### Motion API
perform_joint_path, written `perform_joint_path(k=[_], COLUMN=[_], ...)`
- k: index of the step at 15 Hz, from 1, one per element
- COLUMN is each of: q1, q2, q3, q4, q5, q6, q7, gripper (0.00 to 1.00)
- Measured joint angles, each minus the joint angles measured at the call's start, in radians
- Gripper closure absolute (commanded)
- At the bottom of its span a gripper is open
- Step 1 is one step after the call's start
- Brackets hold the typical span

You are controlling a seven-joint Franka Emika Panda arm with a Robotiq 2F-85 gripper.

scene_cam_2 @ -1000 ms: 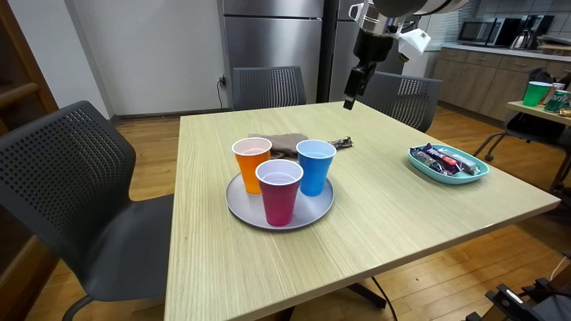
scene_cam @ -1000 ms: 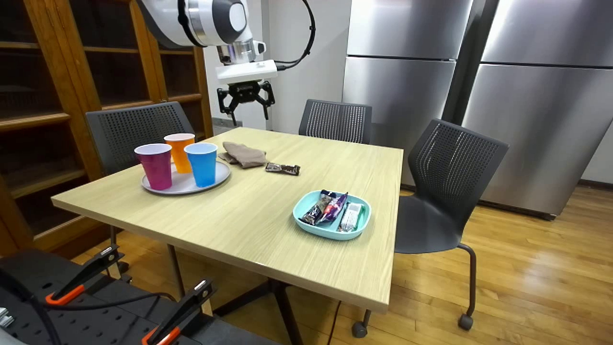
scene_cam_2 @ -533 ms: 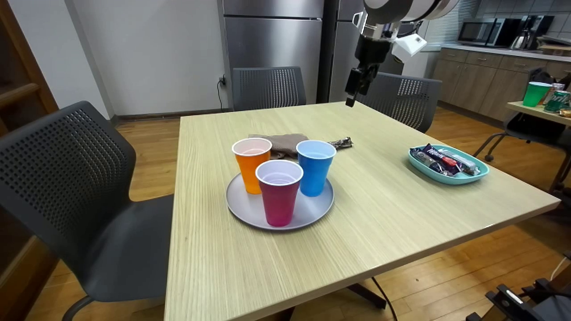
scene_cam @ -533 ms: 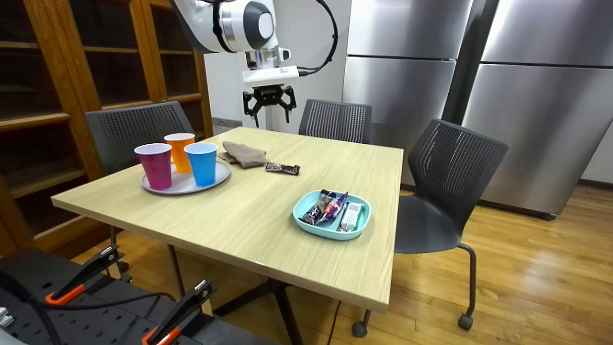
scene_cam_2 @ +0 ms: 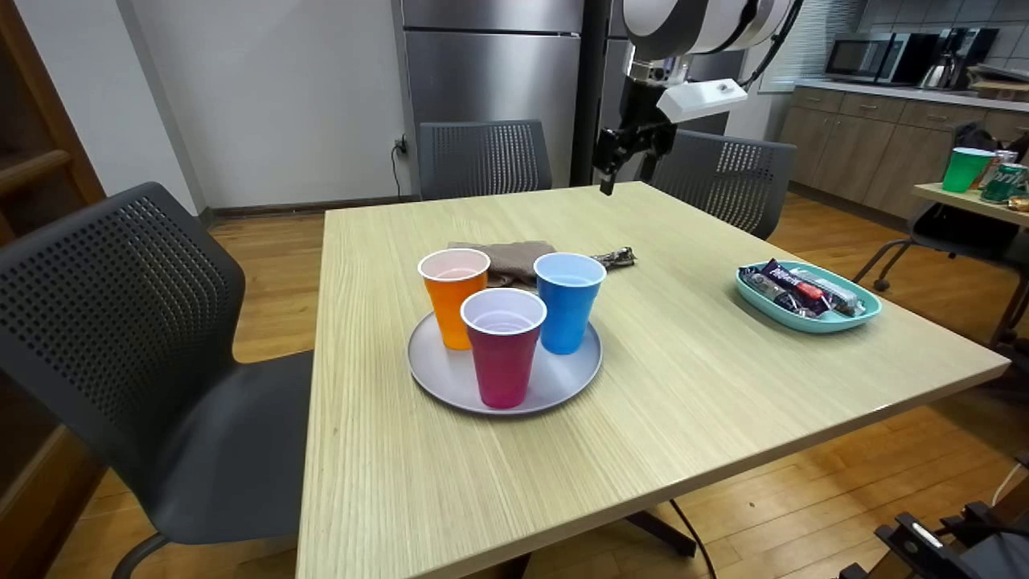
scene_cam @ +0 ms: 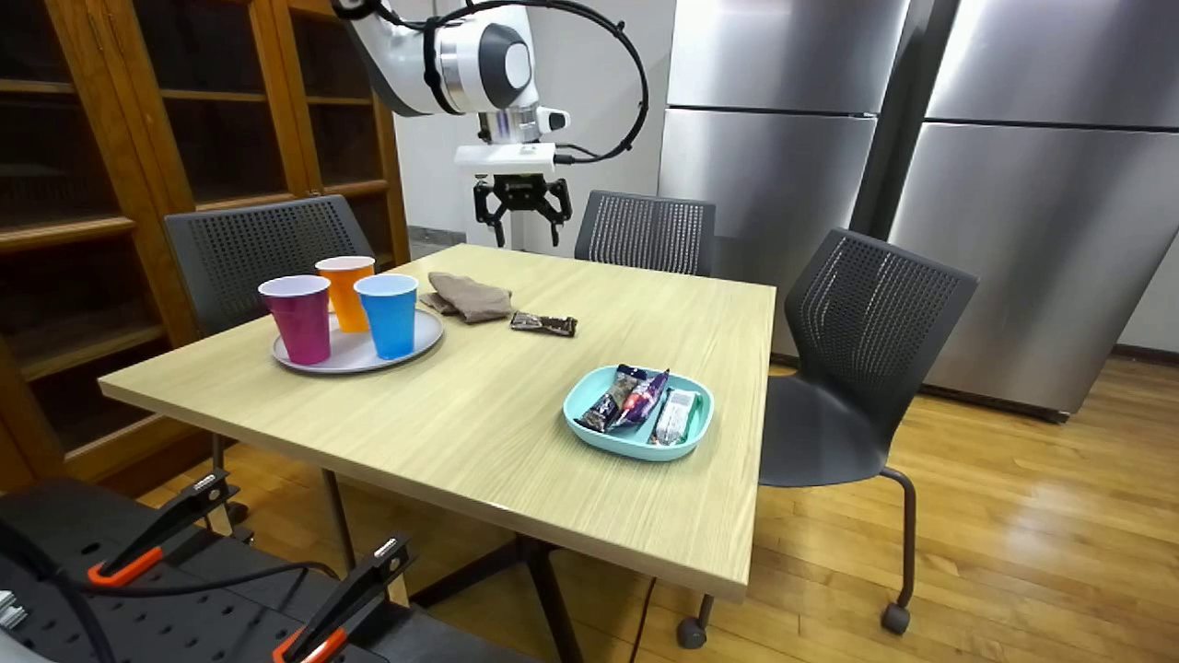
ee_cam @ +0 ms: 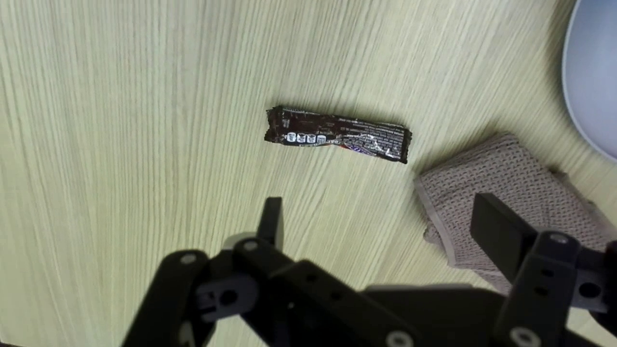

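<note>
Snack bar (ee_cam: 337, 132) lies flat on the table (ee_cam: 144, 168), at 11 o'clock from your gripper (ee_cam: 378, 212) in the wrist view, with a brown cloth (ee_cam: 525, 193) at 4 o'clock from the bar and the grey plate (ee_cam: 595, 82) between 2 and 3. Your fingers (ee_cam: 496, 229) stand wide apart with nothing between them, hanging well above the table and touching nothing.

Your likeliest trouble is the angle: the fingers face each other along the 9-to-3 line, and the bar's length runs nearly the same way. Close on it like that and you would probably push at its crimped ends, buckling or sliding it; a quarter turn of the wrist would set the fingers across its narrow side. Come straight down from here and you could miss it, while the finger on the 3 o'clock side, which overlaps the cloth in this view, might drag the folds. The bar looks thin, so stopping high could let it slip, and going too low could scrape the table.

In an exterior view the blue cup (scene_cam: 389, 318) stands upright on the plate, at 9 o'clock from the bar; it looks light enough that a low swing that way could tip it.
</note>
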Motion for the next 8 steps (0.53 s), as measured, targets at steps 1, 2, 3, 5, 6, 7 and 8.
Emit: perform_joint_path(k=[1, 2, 3, 5, 6, 7, 8], q1=[0.013, 0.024, 0.034, 0.049, 0.052, 0.052, 0.052], q2=[0.013, 0.025, 0.037, 0.056, 0.062, 0.067, 0.070], q3=[-0.014, -0.028, -0.039, -0.058, -0.062, -0.062, -0.063], q4=[0.014, 0.027, 0.038, 0.056, 0.063, 0.067, 0.071], q5=[0.000, 0.000, 0.000, 0.000, 0.000, 0.000, 0.000], q6=[-0.001, -0.002, -0.002, -0.006, -0.009, -0.011, -0.011], q7=[0.048, 0.091, 0.131, 0.202, 0.220, 0.228, 0.234], gripper=[0.00, 0.00, 0.00, 0.00, 0.00, 0.00, 0.00])
